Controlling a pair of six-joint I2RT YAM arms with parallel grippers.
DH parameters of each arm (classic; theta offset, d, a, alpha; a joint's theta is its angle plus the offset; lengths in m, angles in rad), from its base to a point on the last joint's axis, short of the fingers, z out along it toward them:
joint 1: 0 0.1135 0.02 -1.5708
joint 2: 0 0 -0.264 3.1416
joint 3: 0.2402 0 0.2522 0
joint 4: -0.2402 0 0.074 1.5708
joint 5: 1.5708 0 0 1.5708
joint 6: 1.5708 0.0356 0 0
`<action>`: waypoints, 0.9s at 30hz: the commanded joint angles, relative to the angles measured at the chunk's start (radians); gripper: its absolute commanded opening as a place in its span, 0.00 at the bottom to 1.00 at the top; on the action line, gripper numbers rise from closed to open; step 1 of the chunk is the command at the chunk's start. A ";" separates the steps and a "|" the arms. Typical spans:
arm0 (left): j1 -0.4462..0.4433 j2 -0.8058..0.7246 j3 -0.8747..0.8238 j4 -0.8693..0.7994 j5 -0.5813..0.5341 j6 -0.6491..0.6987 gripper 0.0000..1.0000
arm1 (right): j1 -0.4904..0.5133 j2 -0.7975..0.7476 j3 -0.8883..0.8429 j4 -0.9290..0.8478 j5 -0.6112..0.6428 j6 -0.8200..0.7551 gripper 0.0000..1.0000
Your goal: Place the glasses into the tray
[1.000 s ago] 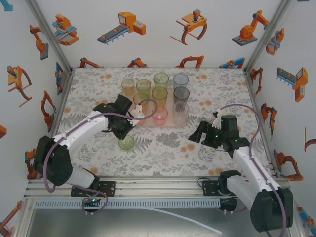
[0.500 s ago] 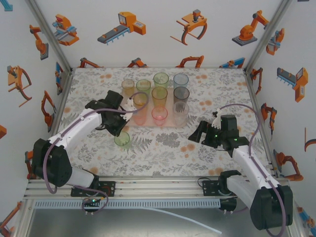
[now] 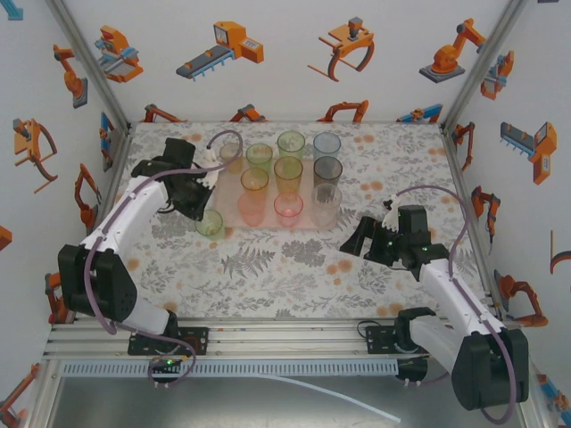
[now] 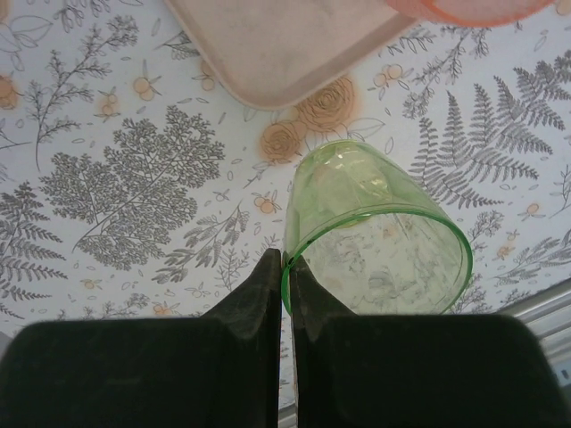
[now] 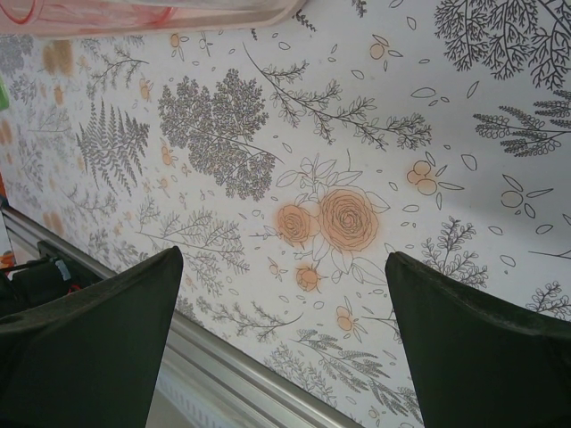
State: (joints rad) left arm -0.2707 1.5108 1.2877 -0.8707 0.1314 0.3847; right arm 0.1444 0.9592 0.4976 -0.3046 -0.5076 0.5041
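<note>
The left hand (image 4: 287, 264) pinches a green glass (image 4: 375, 234) by its rim, just off the near-left corner of the tray (image 4: 285, 45). The right hand (image 5: 281, 267) hangs spread off the near-right corner of the tray; the other glasses (image 3: 288, 169) stand in the tray.

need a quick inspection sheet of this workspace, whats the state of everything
surface: floral tabletop, no spills seen
job's things: pink tray holds ten upright tumblers; one green tumbler is outside it, off its near left corner
clutter: nothing seen
grippers: left gripper shut on the green tumbler's rim; right gripper open, holding nothing, over bare tabletop
cables: purple cables loop along both arms; white tube lies below the front rail
surroundings: white walls with robot stickers, metal frame
</note>
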 commanded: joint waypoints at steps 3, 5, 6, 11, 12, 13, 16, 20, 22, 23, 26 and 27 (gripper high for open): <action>0.027 0.061 0.084 0.038 0.017 -0.014 0.03 | -0.002 -0.001 0.046 -0.006 -0.018 -0.009 0.85; 0.030 0.087 0.111 0.058 0.010 -0.023 0.03 | -0.002 -0.012 0.058 -0.026 -0.023 -0.012 0.85; 0.033 0.102 0.124 0.063 0.008 -0.028 0.03 | -0.002 -0.016 0.063 -0.037 -0.018 -0.016 0.85; 0.040 0.181 0.188 0.100 0.004 -0.042 0.03 | -0.002 -0.031 0.071 -0.077 0.004 -0.033 0.85; 0.041 0.194 0.198 0.107 0.001 -0.045 0.03 | -0.002 -0.032 0.068 -0.078 0.004 -0.032 0.85; 0.041 0.210 0.211 0.115 -0.001 -0.049 0.03 | -0.002 -0.033 0.064 -0.077 0.004 -0.030 0.85; 0.042 0.249 0.242 0.130 -0.006 -0.052 0.03 | -0.002 -0.039 0.056 -0.077 0.009 -0.026 0.85; 0.046 0.300 0.280 0.145 -0.015 -0.052 0.03 | -0.002 -0.047 0.051 -0.080 0.019 -0.026 0.85; 0.045 0.328 0.300 0.147 -0.016 -0.052 0.03 | -0.001 -0.049 0.051 -0.082 0.023 -0.027 0.85; 0.045 0.339 0.307 0.149 -0.018 -0.052 0.03 | -0.002 -0.048 0.051 -0.082 0.025 -0.027 0.85; 0.048 0.372 0.328 0.154 -0.023 -0.056 0.03 | -0.002 -0.043 0.052 -0.082 0.026 -0.027 0.85; 0.048 0.380 0.333 0.157 -0.024 -0.057 0.03 | -0.002 -0.042 0.051 -0.082 0.027 -0.026 0.85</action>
State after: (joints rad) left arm -0.2283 1.8736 1.5887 -0.7227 0.1108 0.3462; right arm 0.1444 0.9253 0.5438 -0.3630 -0.4969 0.4953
